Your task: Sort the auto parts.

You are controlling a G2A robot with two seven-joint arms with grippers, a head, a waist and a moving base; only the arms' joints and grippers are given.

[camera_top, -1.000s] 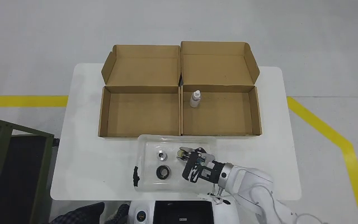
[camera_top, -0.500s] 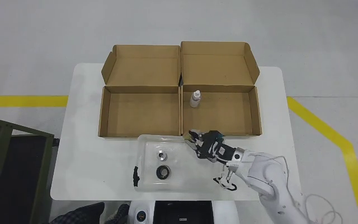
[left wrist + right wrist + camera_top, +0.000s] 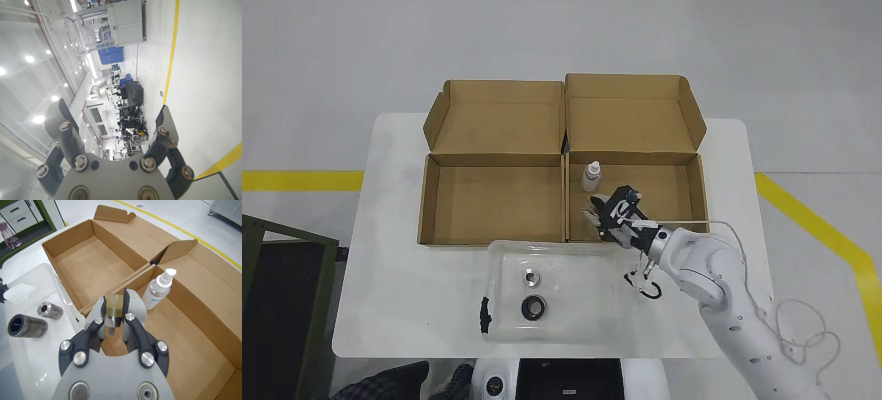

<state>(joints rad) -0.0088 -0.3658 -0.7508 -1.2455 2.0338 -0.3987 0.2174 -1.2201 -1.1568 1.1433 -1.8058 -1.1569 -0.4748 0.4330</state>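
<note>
L tool (image 3: 112,109) was open, nothing in it, aimed off at the room, so no use here. Nearest me on the bench (image 3: 392,250) sat the clear bin (image 3: 497,262) w/ two metal sleeves (image 3: 531,276) standing on end, not yet sorted.

Just past the bin's far rim, my R tool (image 3: 115,299) hung over the front of the R box (image 3: 682,200), near its wall shared w/ the L box (image 3: 492,205). It was clamped on the stud part (image 3: 114,311): yellowish cap pinched betw. the fingers, thread end pointing back twd my wrist, long axis approx. in line w/ the tool.

So the drop spot was the bare box floor below and ahead of the part. Main thing in the way, I reckoned: the spray bottle (image 3: 158,291), upright in the same box, just beyond and to one side. The shared wall was also close.
</note>
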